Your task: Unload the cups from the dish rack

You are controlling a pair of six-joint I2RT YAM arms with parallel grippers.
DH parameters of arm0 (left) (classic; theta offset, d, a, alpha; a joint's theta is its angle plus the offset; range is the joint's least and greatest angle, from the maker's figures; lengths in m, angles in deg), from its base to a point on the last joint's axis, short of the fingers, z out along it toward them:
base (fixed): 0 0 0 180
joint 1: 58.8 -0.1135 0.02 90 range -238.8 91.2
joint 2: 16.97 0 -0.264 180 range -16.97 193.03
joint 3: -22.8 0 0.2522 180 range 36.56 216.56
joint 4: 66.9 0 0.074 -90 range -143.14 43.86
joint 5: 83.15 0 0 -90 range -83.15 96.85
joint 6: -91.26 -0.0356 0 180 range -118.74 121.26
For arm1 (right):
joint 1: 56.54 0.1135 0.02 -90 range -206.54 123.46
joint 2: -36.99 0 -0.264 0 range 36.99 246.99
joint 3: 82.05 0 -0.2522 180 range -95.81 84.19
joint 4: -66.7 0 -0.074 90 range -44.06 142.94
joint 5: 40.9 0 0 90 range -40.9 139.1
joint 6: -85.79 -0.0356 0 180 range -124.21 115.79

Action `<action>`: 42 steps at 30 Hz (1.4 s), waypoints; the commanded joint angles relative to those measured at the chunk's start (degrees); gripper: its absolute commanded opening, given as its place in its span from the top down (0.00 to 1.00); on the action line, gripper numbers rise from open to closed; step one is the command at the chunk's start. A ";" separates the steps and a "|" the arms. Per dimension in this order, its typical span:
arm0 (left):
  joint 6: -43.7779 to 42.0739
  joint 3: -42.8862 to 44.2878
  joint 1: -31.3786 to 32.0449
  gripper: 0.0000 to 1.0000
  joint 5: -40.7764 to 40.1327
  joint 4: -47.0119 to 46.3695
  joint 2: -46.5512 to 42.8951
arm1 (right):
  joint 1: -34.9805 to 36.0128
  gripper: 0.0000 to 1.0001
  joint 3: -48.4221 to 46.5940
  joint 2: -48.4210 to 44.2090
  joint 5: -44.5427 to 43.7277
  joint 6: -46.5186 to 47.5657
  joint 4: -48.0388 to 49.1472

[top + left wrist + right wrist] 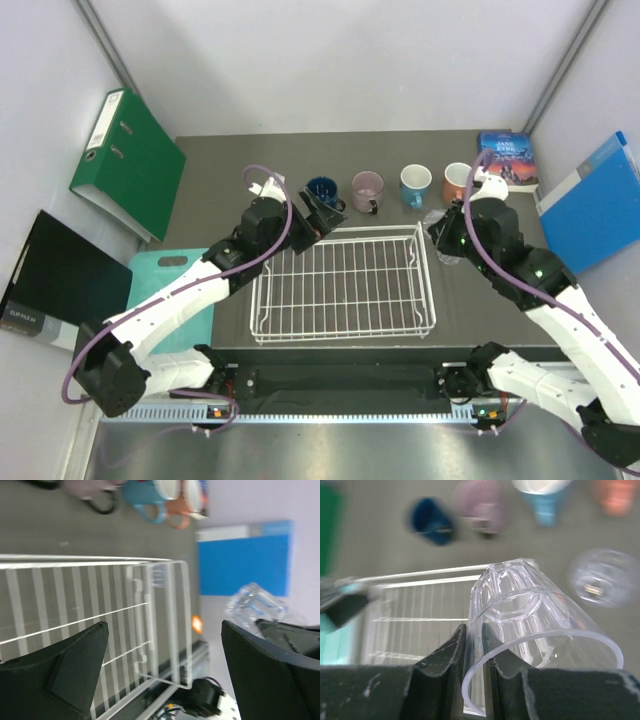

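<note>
The white wire dish rack [340,285] lies mid-table with no cup showing in it. Behind it stand a navy mug [322,192], a pink mug [367,188], a light blue mug [415,183] and an orange mug [457,180] in a row. At the rack's far right corner, my right gripper [474,640] is shut on the wall of a clear glass tumbler [530,615], which is lifted and tilted. A second tumbler [602,577] stands on the table to the right of the rack. My left gripper [315,215] hangs wide open over the rack's far left edge, holding nothing.
On the left are a green binder [130,160], a black folder [50,275] and a teal cutting board [165,290]. A book [507,160] and a blue binder [600,205] sit at the back right. White walls enclose the table.
</note>
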 commanded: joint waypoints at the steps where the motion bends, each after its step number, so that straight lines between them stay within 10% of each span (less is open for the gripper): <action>1: -2.16 3.34 0.00 0.02 -10.09 12.98 -1.43 | -2.57 1.00 -4.71 5.07 -18.12 -1.91 -14.05; 8: -6.90 8.96 0.00 0.05 -15.01 23.89 1.99 | -3.54 1.00 -3.84 10.62 -18.50 -9.30 -24.18; 42: -7.17 4.66 0.00 0.07 -11.15 26.63 0.94 | -14.61 1.00 20.86 23.54 -2.75 -4.47 2.36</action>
